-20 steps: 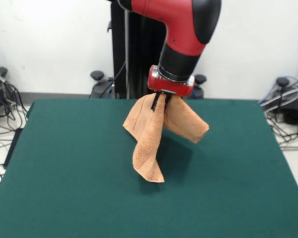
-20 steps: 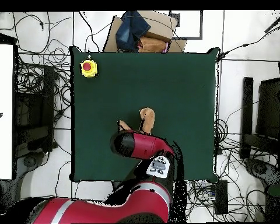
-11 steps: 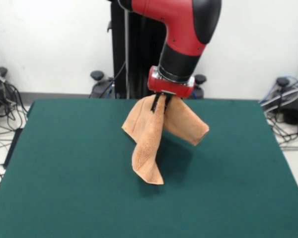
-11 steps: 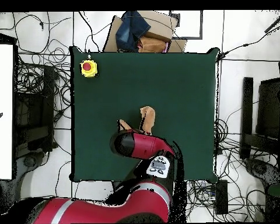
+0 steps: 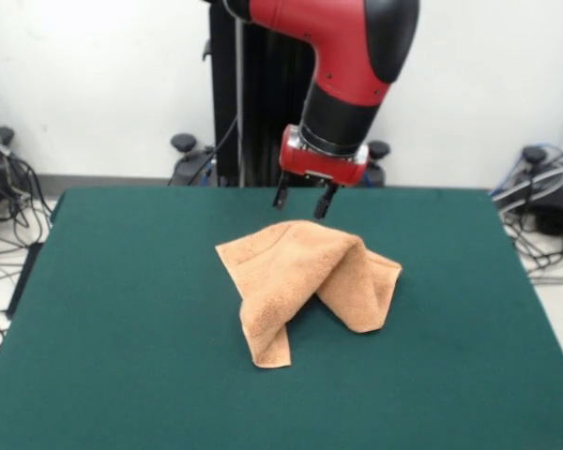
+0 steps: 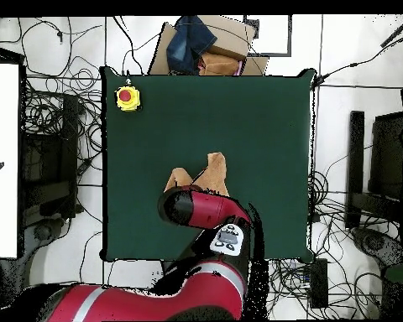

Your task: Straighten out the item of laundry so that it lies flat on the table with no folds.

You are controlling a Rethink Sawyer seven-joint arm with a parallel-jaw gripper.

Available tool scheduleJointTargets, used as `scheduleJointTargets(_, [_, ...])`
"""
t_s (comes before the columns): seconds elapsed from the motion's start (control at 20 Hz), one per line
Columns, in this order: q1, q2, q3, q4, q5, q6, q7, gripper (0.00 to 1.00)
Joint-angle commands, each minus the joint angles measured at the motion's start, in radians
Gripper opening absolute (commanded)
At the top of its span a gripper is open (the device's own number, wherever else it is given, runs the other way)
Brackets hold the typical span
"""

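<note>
We see the tool (image 5: 303,201) released, its two fingers spread apart and holding nothing, poised just above the towel (image 5: 305,281). The towel lies crumpled on the green table (image 5: 122,328), near its middle, doubled over itself in loose folds. A yellow box with a red button (image 6: 127,97) sits near one table corner.

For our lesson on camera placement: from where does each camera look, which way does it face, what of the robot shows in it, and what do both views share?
Front view: sits across the table, facing the robot; shows the red arm and its gripper, jaws open above the towel.
Overhead view: sits above, looking straight down; shows the arm's top covering part of the towel.
Shared: towel, green table, arm.
</note>
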State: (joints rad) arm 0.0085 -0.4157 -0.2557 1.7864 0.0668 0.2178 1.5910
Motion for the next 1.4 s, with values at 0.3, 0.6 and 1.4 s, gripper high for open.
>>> scheduleJointTargets(0.3, [0.012, 0.022, 0.088, 0.055, -0.015, -0.043, 0.174, 1.0])
scheduleJointTargets(0.6, [0.068, 0.128, 0.051, -0.028, 0.034, -0.118, 0.238, 1.0])
scheduleJointTargets(1.4, [0.105, 0.193, 0.041, -0.042, 0.159, -0.255, 0.265, 1.0])
